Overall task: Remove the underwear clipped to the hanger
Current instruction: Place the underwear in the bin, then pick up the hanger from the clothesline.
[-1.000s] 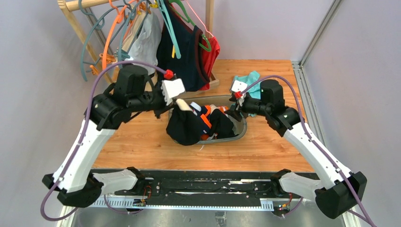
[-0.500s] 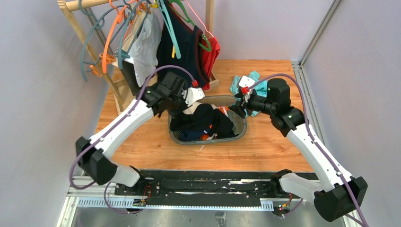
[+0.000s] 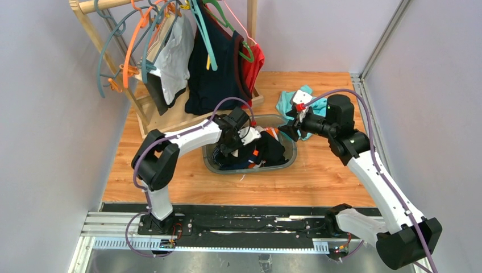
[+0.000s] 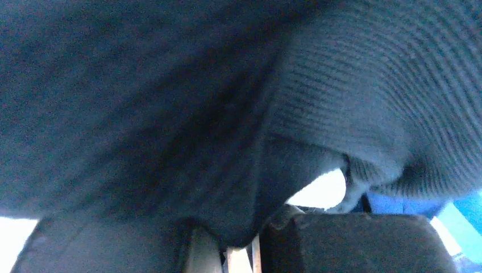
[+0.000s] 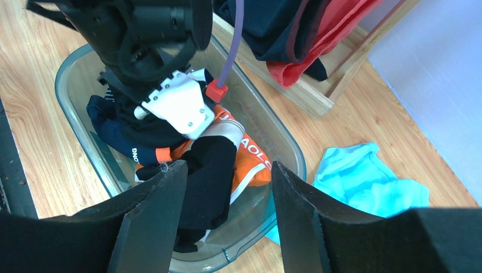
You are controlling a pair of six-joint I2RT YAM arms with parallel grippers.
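Observation:
My left gripper (image 3: 243, 139) is down inside the clear basin (image 3: 293, 154), in a pile of underwear. Dark ribbed cloth (image 4: 170, 114) fills the left wrist view and hangs into the narrow gap between the fingers (image 4: 341, 244), which look shut on it. The pile holds black briefs (image 5: 210, 170), orange briefs (image 5: 256, 162) and a navy pair (image 5: 113, 128). My right gripper (image 5: 227, 170) is open and empty, above the basin's right end (image 3: 286, 129). A white-grey piece (image 3: 176, 48) and a dark one (image 3: 161, 98) hang on the hangers at the back left.
A wooden rack (image 3: 91, 34) with several coloured hangers stands at the back left. It carries a navy tank top (image 3: 216, 62) and a red garment (image 3: 254, 68). A teal cloth (image 3: 293, 101) lies behind the right gripper, also in the right wrist view (image 5: 364, 176).
My left arm has swung from the basin's left side, where it held black cloth up, forward and down into the basin. The right gripper has drifted slightly back and right.

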